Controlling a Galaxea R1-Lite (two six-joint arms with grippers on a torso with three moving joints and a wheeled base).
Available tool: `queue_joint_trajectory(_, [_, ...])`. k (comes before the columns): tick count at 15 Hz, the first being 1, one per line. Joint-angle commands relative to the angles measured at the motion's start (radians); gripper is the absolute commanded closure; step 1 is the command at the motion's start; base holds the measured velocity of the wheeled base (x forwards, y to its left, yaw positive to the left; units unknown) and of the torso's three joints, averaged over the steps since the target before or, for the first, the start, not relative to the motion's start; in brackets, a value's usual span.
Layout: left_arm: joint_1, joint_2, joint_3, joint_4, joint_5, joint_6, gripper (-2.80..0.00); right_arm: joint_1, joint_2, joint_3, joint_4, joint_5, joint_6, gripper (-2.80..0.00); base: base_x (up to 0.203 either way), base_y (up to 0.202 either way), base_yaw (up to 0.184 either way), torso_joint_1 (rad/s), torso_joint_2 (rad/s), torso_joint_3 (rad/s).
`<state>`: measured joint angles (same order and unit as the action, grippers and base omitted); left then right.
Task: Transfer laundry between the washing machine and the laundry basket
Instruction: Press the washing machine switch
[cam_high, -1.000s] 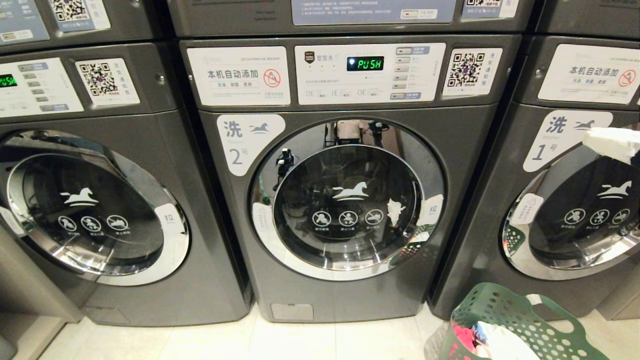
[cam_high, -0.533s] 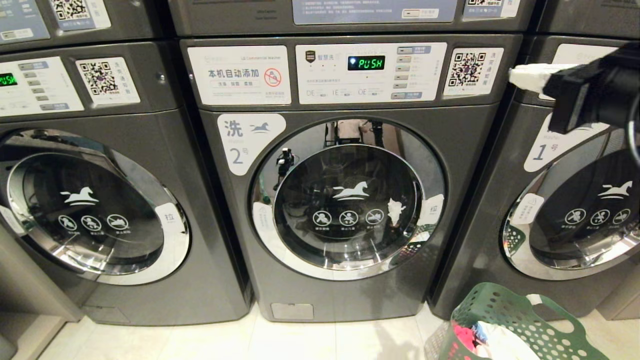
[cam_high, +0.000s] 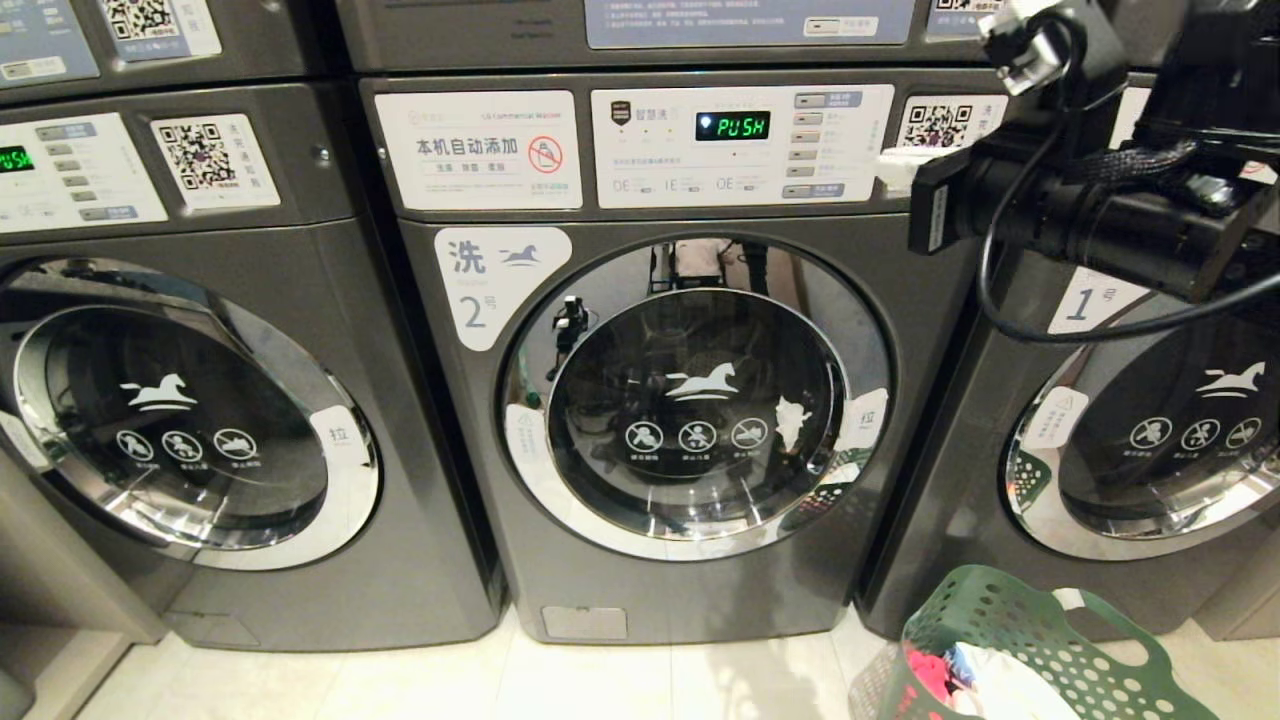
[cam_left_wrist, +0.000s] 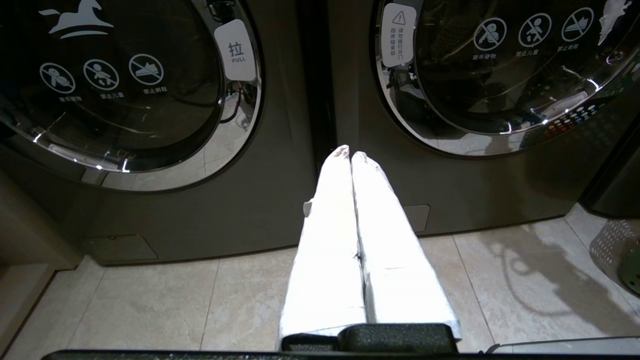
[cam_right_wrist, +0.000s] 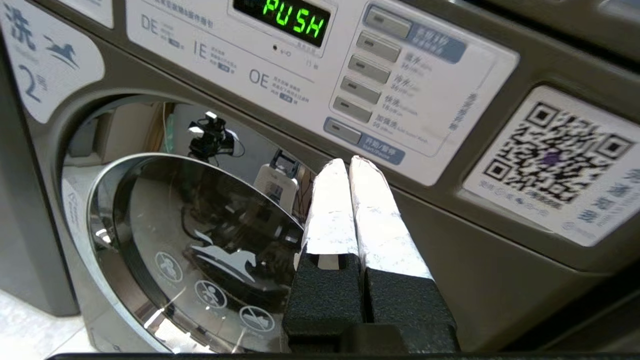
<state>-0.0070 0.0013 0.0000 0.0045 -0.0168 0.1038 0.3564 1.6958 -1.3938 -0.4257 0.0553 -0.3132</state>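
The grey washing machine (cam_high: 690, 400) numbered 2 faces me with its round glass door (cam_high: 695, 400) closed and its display reading PUSH (cam_high: 732, 126). My right gripper (cam_high: 893, 168) is shut and empty, raised in front of the control panel's right end, its white fingertips just right of the lower buttons (cam_right_wrist: 362, 139). A green perforated laundry basket (cam_high: 1020, 650) stands on the floor at lower right with laundry (cam_high: 960, 675) in it. My left gripper (cam_left_wrist: 350, 154) is shut and empty, held low over the floor between two machines.
Matching washers stand close on the left (cam_high: 190, 400) and right (cam_high: 1150, 420), doors closed, with more units stacked above. Pale floor tiles (cam_high: 600, 680) run in front. The right arm and its cable (cam_high: 1100, 220) cross the upper right.
The right arm has swung up and leftward from the right edge, its shut gripper now in front of machine 2's control panel. The left arm and the scene have not moved.
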Motion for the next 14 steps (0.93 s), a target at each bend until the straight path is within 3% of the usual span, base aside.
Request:
queue_joint_trajectory(1, [0.001,-0.001,0.0,0.0,0.0,0.0,0.0,0.001,0.086,-0.058,-0.007,0.003,0.001,0.0,0.0,0.0,0.0,0.0,0.0,0.0])
queue_joint_trajectory(7, [0.001,-0.001,0.0,0.0,0.0,0.0,0.0,0.0,0.209,-0.248,0.006,-0.005,0.099,0.0,0.0,0.0,0.0,0.0,0.0,0.0])
queue_joint_trajectory(14, [0.001,-0.001,0.0,0.0,0.0,-0.001,0.0,0.0,0.306,-0.386,0.006,-0.005,0.103,0.0,0.0,0.0,0.0,0.0,0.0,0.0])
